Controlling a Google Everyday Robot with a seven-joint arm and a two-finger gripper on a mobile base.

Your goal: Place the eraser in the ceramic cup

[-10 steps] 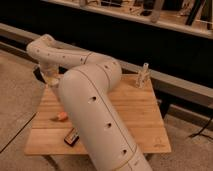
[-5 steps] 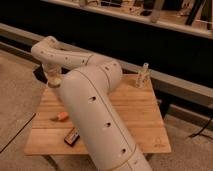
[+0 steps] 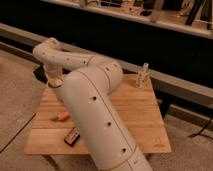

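- Camera view shows the robot's claw [image 3: 54,81] lowered over the far left corner of the wooden desk [image 3: 145,115], at the end of a wrist that bends straight down, a pose suited to dropping something in from above.
- Whether the claw is spread or closed cannot be told, nor whether it has hold of anything: the bulky white arm [image 3: 95,115] crosses in front and covers most of it.
- Neither the eraser nor the ceramic cup can be picked out with certainty. A pale shape sits right at the claw, which may be the cup's rim, but the view does not settle it.
- No off-white block lies on the open wood near the claw, so the eraser is judged to be either in the claw or already inside the cup below it.
- A small orange object [image 3: 62,116] lies nearer the camera than the claw, and a dark flat bar with orange trim [image 3: 72,136] lies nearer again; both are well apart from the claw and look like bystanders.
- A small pale upright object [image 3: 143,76] stands far to the right of the claw, at the desk's back edge.
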